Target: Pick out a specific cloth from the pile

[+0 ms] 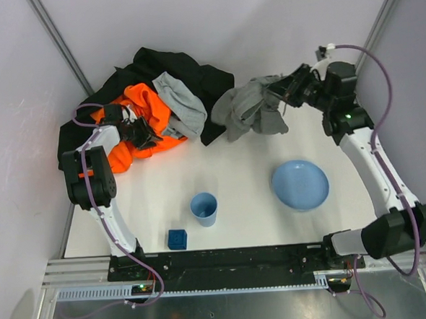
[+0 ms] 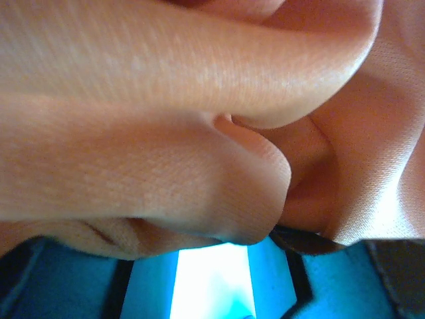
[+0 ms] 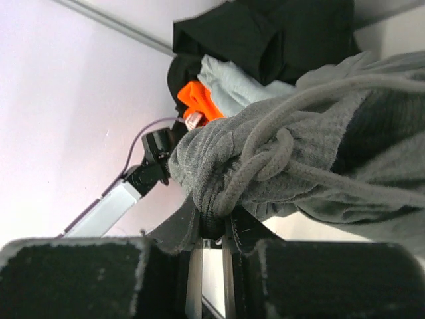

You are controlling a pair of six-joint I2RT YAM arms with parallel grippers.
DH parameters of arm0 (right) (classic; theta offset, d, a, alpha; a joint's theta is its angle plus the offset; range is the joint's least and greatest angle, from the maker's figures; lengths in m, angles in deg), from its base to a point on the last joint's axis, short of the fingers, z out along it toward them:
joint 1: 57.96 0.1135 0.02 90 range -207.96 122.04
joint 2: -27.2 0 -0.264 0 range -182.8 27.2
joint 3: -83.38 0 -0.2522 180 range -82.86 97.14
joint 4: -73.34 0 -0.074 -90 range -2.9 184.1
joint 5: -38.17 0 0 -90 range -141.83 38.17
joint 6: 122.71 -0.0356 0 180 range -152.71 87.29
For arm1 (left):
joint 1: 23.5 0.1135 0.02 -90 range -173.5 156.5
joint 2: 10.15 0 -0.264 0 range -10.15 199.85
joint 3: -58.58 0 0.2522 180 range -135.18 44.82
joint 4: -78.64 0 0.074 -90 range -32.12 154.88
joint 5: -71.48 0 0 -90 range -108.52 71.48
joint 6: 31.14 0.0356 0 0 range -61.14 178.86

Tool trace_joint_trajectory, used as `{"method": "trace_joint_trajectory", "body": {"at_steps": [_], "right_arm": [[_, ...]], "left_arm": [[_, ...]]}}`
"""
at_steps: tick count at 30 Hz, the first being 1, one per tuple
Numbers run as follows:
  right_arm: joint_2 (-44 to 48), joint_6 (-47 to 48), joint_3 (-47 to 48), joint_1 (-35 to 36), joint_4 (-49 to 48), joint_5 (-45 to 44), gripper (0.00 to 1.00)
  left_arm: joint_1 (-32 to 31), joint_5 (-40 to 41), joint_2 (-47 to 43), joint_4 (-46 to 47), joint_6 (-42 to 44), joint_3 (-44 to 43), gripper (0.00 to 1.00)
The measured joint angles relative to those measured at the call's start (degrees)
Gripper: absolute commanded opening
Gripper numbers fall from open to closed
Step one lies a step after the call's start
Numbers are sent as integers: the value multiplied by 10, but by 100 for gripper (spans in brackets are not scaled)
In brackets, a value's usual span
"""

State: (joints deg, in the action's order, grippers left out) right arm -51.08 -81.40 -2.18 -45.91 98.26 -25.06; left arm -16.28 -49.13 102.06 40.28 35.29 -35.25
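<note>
The medium-dark grey cloth (image 1: 250,108) hangs bunched, with a knotted drawstring, just right of the pile (image 1: 193,74). My right gripper (image 1: 277,90) is shut on its edge; in the right wrist view the jaws (image 3: 214,222) pinch a thick fold of the cloth (image 3: 319,146). The pile is a large black garment with a bright orange cloth (image 1: 145,109) and a paler light-grey cloth (image 1: 179,104) on it. My left gripper (image 1: 140,133) is buried in the orange cloth. Orange fabric (image 2: 166,133) fills the left wrist view and hides the fingertips; its folds lie across above the gap between the jaws (image 2: 212,246).
A blue plate (image 1: 300,184) lies at the right front of the white table. A blue cup (image 1: 204,208) stands at front centre, with a small blue block (image 1: 177,239) near the front edge. Pale walls close in on the left, back and right.
</note>
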Motion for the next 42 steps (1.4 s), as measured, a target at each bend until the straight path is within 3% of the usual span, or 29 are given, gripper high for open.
{"method": "trace_joint_trajectory", "body": {"at_steps": [8,19,26,33,42], "right_arm": [[82,8,0,-67,18,-9,0],[91,10,0,-86,41,-3,0],[91,10,0,-95,47,9,0],[91,10,0,-96,49,22,0],[99,10,0,-96,53,27,0]], "left_arm": [[0,0,0,0,0,0,48],[0,0,0,0,0,0,53],[0,3,-18,1,2,18,73],[4,35,-114,3,2,52,94],[-5,73,-277,8,12,89,100]]}}
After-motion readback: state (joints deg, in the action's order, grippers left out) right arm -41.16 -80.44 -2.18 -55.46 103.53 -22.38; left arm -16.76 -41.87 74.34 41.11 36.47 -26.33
